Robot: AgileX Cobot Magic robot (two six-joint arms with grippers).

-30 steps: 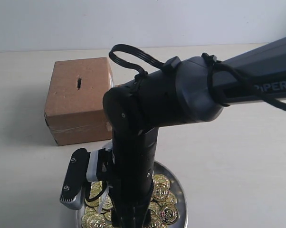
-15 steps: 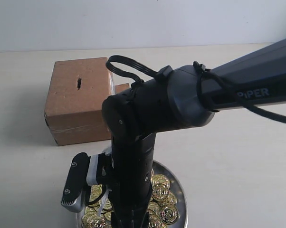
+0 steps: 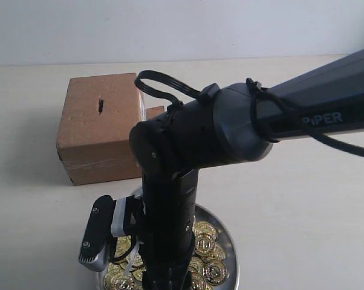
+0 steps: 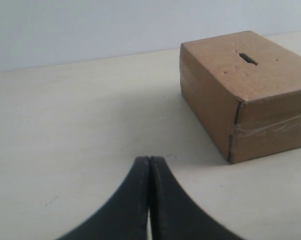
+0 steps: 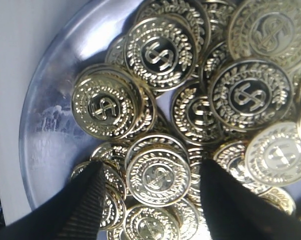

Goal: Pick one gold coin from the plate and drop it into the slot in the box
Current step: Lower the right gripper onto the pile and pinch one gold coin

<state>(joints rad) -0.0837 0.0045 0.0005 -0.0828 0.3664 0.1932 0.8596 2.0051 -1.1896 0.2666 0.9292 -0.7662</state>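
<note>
The silver plate (image 3: 229,246) sits at the near edge of the exterior view, heaped with gold coins (image 3: 207,240); the right arm reaches down over it and hides most of it. In the right wrist view my right gripper (image 5: 151,172) is open, its two fingers straddling one gold coin (image 5: 159,176) atop the pile on the plate (image 5: 55,125). The brown cardboard box (image 3: 100,127) stands behind the plate, its dark slot (image 3: 101,106) in the top face. My left gripper (image 4: 149,161) is shut with nothing in it, well above the table, facing the box (image 4: 250,95) and slot (image 4: 248,59).
A grey camera module (image 3: 96,238) on the right wrist hangs beside the plate's left rim. The pale table (image 3: 303,199) spreads around box and plate, and a light wall (image 3: 182,27) runs behind.
The right arm has sunk slightly toward the plate over the last second; in the last half second it has barely moved. Box and plate stay put.
</note>
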